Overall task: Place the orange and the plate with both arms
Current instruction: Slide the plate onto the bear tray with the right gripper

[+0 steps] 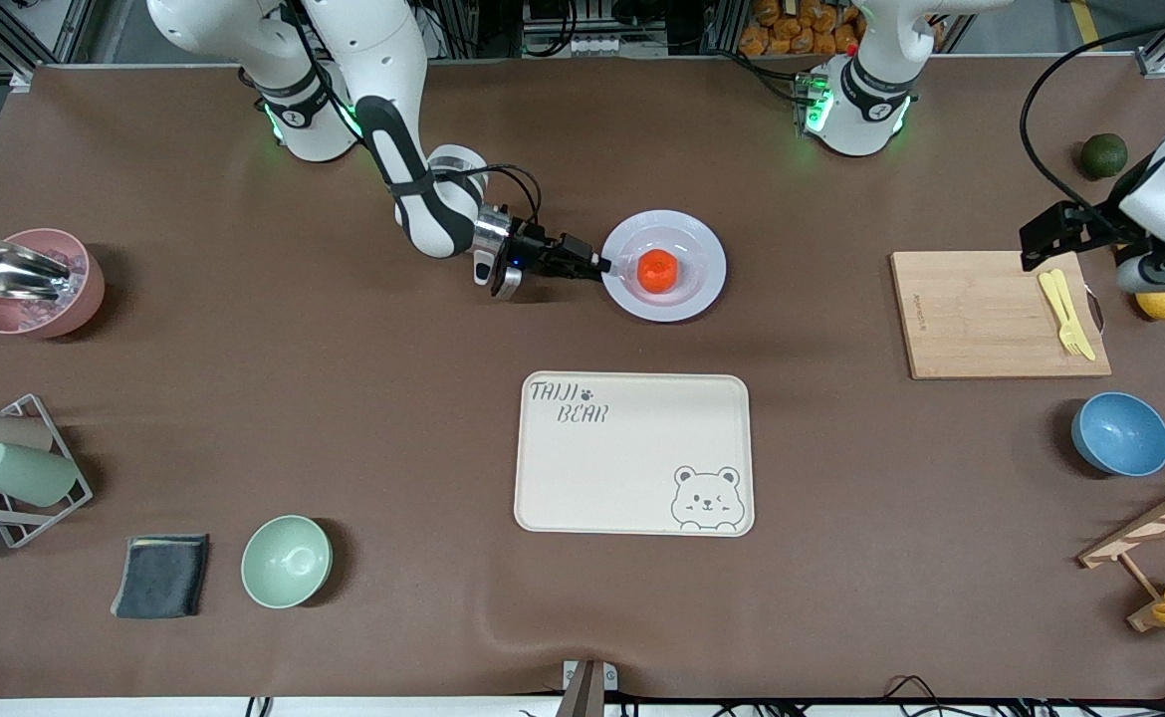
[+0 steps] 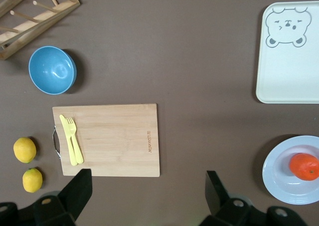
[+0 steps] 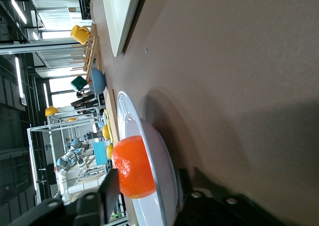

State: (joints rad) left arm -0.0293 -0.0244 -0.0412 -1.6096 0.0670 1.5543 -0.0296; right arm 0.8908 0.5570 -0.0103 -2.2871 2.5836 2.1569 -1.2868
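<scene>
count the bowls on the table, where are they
3. A pink bowl holding a metal scoop sits at the right arm's end. A green bowl lies beside the dark cloth. A blue bowl sits near the cutting board.

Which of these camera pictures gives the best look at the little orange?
The front view: the orange sits whole in the plate, seen from above. The left wrist view shows it small at the picture's edge; the right wrist view shows it sideways, partly hidden by a finger.

Cream rectangular bear-print tray mid-surface; bamboo cutting board carrying yellow plastic cutlery toward the left arm's end, blue bowl nearer the camera.
</scene>
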